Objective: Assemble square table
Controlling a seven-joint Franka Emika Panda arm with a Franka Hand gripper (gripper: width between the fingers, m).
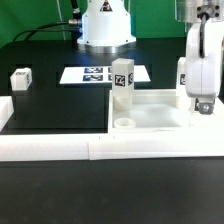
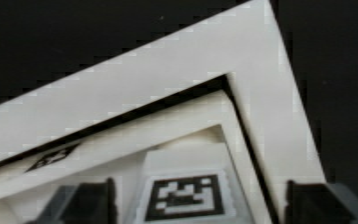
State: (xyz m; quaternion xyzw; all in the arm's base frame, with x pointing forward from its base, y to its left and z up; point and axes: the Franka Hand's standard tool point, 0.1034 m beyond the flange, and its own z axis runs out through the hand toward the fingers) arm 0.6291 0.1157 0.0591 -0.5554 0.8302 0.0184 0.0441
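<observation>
Tabletop (image 1: 150, 108) sits against the border wall (image 1: 60, 148), two legs (image 1: 122, 82) upright on it. A third leg (image 1: 184, 75) stands upright directly between the open gripper's (image 1: 201, 106) fingers (image 2: 87, 200), unclamped. A fourth leg (image 1: 20, 79) lies well apart, toward the exterior view's left; the marker board (image 1: 100, 74) lies behind.

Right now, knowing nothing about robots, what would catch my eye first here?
Probably the thick white slab on the black table, with one tagged leg standing upright near its far corner on the exterior view's left. Next, the white robot arm reaches down at the slab's right side, another tagged leg between its jaws. A lone leg sits far left.
</observation>
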